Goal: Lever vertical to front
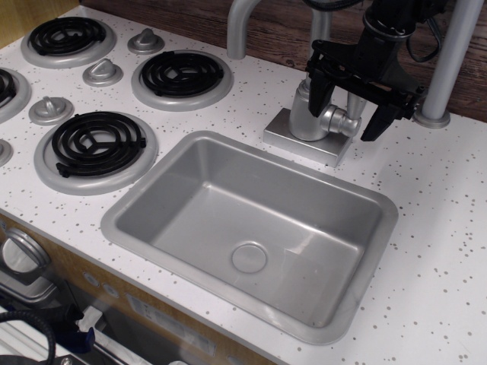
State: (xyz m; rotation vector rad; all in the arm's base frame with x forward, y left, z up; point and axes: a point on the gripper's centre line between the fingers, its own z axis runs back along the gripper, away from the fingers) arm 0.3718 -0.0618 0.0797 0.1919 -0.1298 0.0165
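The lever [342, 120] is a small silver-grey handle on a short round stub sticking out to the right of the faucet column [307, 114]. Its paddle rises behind the gripper and is mostly hidden. My black gripper [342, 125] comes down from above, open, with one finger [318, 95] to the left of the stub in front of the column and the other finger [378, 122] to the right. The jaws straddle the lever. I cannot tell whether either finger touches it.
The faucet stands on a square base [304, 143] behind the grey sink [190, 163]. The curved spout [242, 26] rises at the back. A grey post [445, 68] stands right of the gripper. Black burners [97, 142] and cone knobs [51, 109] lie on the left.
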